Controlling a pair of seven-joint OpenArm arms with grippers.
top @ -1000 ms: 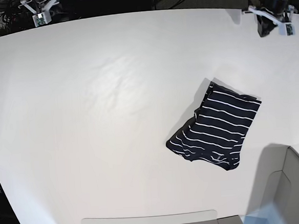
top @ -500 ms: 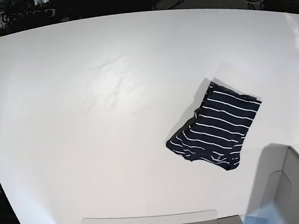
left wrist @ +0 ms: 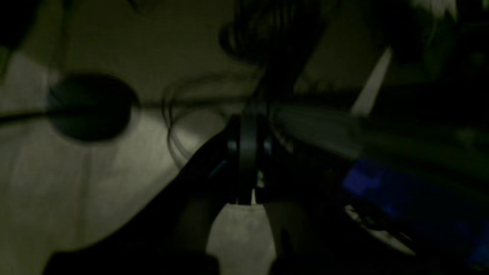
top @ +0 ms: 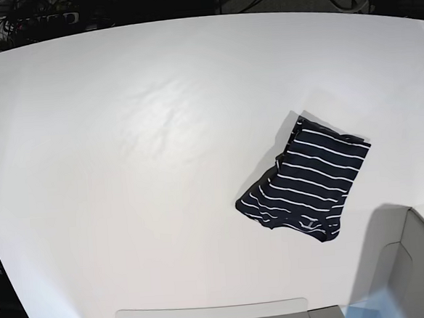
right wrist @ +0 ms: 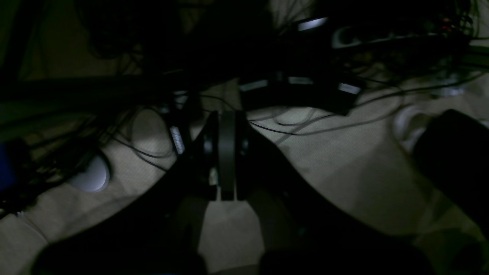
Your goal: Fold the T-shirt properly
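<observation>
The dark navy T-shirt [top: 305, 183] with thin white stripes lies folded into a small tilted rectangle on the white table [top: 124, 150], right of centre in the base view. Neither gripper shows in the base view. In the left wrist view my left gripper [left wrist: 248, 152] has its fingers pressed together, empty, over a dim floor with cables. In the right wrist view my right gripper [right wrist: 226, 152] is also shut and empty, above cables and power strips. The T-shirt shows in neither wrist view.
A grey box [top: 416, 261] stands at the table's front right corner, and a grey tray edge [top: 208, 316] runs along the front. Cables and equipment [top: 114, 6] lie behind the far table edge.
Both arms have drawn back beyond the far table edge and out of the base view. The T-shirt has not moved.
</observation>
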